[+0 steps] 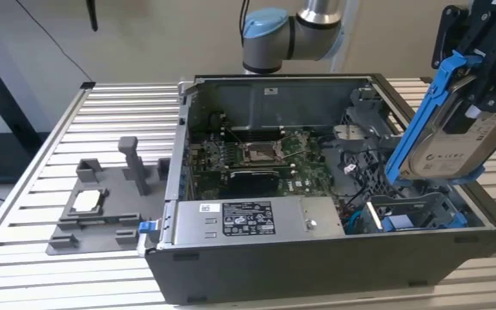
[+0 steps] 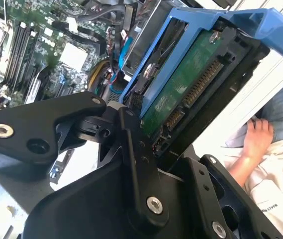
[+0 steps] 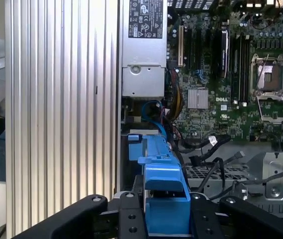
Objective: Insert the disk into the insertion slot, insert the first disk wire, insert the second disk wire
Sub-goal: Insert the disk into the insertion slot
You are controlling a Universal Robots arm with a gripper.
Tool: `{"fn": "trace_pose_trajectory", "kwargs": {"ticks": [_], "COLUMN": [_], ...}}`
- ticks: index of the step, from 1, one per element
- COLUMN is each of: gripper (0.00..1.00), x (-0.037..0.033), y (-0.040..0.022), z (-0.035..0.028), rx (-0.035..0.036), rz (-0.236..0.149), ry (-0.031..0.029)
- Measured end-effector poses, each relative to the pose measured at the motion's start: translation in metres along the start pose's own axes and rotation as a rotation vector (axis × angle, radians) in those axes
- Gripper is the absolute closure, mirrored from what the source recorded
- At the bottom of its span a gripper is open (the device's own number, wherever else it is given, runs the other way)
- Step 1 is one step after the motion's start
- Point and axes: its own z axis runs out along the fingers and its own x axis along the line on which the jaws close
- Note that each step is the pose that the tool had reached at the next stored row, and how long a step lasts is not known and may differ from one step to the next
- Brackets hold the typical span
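Observation:
My gripper (image 1: 476,77) hangs at the exterior view's upper right, shut on the disk (image 1: 454,139), a silver-grey drive in a bright blue frame. The disk hangs tilted, its lower end just above the open computer case's near right corner. Below it stands the insertion slot (image 1: 412,213), a grey sheet-metal cage with blue parts. In the second wrist view the disk's green board (image 2: 191,89) sits between the black fingers (image 2: 131,124). The first wrist view has the blue frame (image 3: 163,194) in the gripper (image 3: 166,219). Loose black cables (image 3: 213,142) lie beside the cage; which are the disk wires I cannot tell.
The case holds a motherboard (image 1: 257,155) and a silver power-supply box (image 1: 248,219) along its near wall. A grey fixture (image 1: 101,206) with upright posts sits on the slatted table (image 1: 75,129) at the exterior view's left. A person's hand (image 2: 255,139) rests beyond the table edge.

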Motion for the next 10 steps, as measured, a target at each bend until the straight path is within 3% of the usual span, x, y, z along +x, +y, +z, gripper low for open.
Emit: {"fn": "trace_pose_trajectory", "kwargs": {"ticks": [5,10], "gripper": [0.67,0.67], "x": [-0.0001,-0.0001], "y": [0.0,-0.0003], "z": [0.0011,0.0074], "rx": [0.0,0.0013], "rz": [0.0,0.0], "ry": [-0.0003,-0.0002]}}
